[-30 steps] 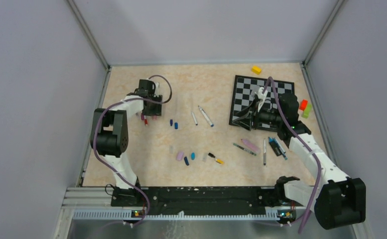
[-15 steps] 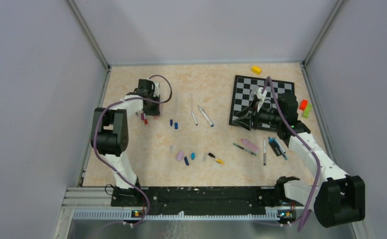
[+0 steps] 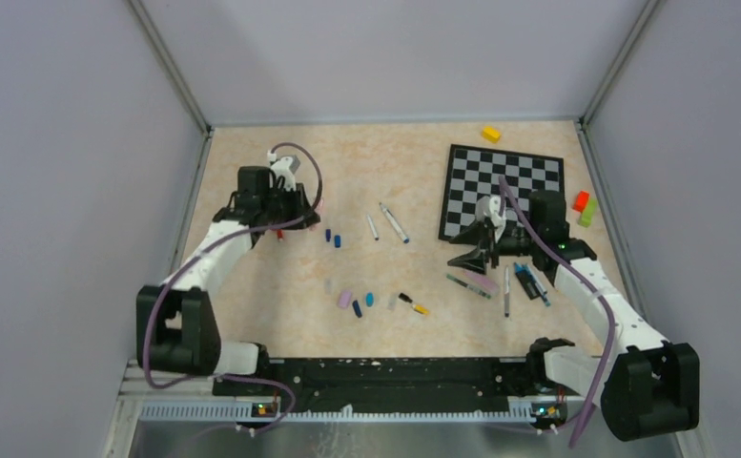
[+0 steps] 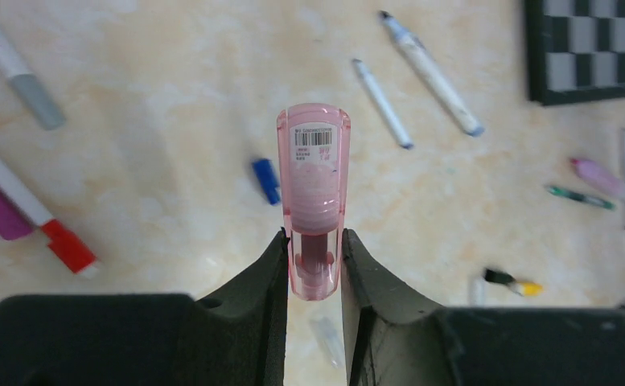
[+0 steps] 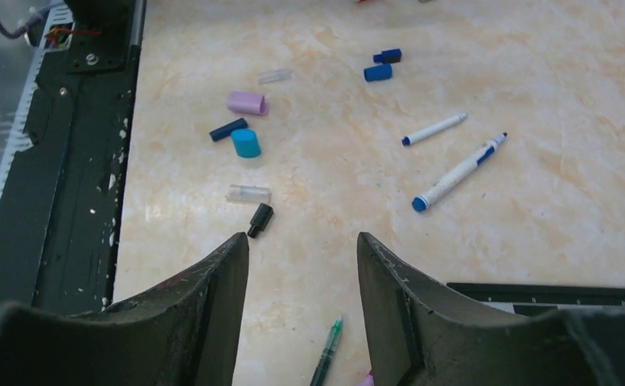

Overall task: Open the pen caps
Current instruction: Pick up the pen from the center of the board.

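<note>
My left gripper (image 4: 314, 241) is shut on a pink see-through pen (image 4: 314, 173), clamped at its clear cap end and held above the table; the barcoded body points away. In the top view that gripper (image 3: 295, 206) hangs over the left pens. Loose pen caps lie mid-table: lilac (image 5: 247, 103), cyan (image 5: 245, 143), navy (image 5: 228, 129), clear (image 5: 248, 194), black (image 5: 260, 220), blue (image 5: 378, 72). My right gripper (image 5: 302, 245) is open, nothing between its fingers, just above a green pen (image 5: 327, 354). Seen from above, it (image 3: 466, 260) sits off the chessboard's near-left corner.
A chessboard (image 3: 504, 191) lies at the back right, with a yellow block (image 3: 490, 134) behind it and red and green blocks (image 3: 584, 206) beside it. Two white pens (image 3: 393, 222) lie mid-table. More pens (image 3: 528, 282) lie under the right arm. A red-capped pen (image 4: 66, 248) lies at left.
The left jaws closed on the pink pen and that arm swung left and nearer, lifting it. The right gripper dropped off the chessboard toward the pens and opened wider.
</note>
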`<state>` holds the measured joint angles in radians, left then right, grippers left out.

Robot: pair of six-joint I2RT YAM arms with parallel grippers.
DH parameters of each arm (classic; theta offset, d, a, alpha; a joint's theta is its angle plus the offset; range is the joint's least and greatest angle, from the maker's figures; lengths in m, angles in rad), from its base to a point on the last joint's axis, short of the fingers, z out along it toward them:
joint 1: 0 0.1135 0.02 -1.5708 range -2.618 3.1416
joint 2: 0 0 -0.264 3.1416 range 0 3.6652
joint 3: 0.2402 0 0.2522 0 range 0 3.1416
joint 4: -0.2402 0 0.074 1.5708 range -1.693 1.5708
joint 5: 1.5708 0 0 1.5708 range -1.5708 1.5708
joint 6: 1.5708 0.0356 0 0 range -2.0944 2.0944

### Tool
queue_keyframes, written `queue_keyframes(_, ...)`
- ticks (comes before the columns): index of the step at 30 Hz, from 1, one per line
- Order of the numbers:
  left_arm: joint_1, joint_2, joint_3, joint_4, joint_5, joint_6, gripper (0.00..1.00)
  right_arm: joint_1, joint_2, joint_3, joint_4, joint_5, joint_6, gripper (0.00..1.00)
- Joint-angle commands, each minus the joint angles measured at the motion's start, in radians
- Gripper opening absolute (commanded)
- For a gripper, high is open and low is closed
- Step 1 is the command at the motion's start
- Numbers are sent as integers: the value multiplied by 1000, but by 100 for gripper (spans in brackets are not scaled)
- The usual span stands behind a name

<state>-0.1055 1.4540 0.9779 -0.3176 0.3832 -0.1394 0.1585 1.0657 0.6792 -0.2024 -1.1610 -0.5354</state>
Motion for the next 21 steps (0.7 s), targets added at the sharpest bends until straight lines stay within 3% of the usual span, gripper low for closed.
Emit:
queue_keyframes(1,-23,-220,-183,181,302,-113,12,-7,-34,10,-306,-171,-543,53)
queue_keyframes(3,-73,-318,-278,281,363,-179,11,-8,-25,35,-392,-201,-610,55)
queue_keyframes(6,-208,-429,-371,387,319,-240,11,-8,-7,76,-383,-236,-479,56)
queue_keyframes(12,-517,-559,-485,532,15,-287,10,-8,16,160,-129,-188,231,56)
queue_keyframes(16,-660,-533,-504,599,-136,-276,10,-6,15,155,18,-122,624,56)
queue_keyframes(21,-817,-418,-425,592,-335,-231,9,-6,40,106,112,-64,801,54)
